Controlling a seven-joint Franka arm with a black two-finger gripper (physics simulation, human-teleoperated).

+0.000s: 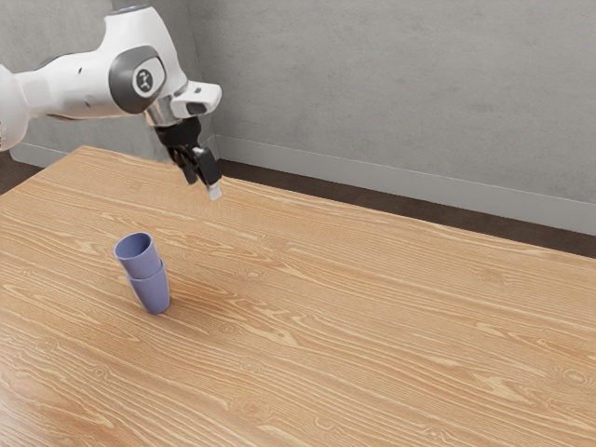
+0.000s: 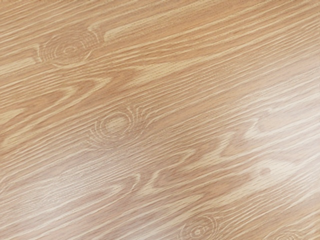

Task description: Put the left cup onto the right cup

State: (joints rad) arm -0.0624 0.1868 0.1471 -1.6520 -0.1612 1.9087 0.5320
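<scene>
Two blue-purple cups, one inside the other: the top cup sits nested in the bottom cup, with its open rim facing up. The pair stands as one stack on the table, toward the exterior view's left. The stack isn't straight, it leans with its upper end tipped toward the exterior view's left, while the bottom cup's base is down on the wood. Nothing is touching it. The gripper hangs well apart from the stack, up in the air, above and toward the exterior view's right of it, pointing down at a slant, and it carries nothing. From this angle I can't tell whether it's open or closed. The white arm comes in from the upper left behind it. The table is light wood with strong wavy grain and knots, and the wrist view looks down on that same bare grain with ring-shaped knots in it. Beyond the table's far edge there's a strip of dark floor, then a pale baseboard along a grey concrete-looking wall. The path between gripper and cups is open wood.
</scene>
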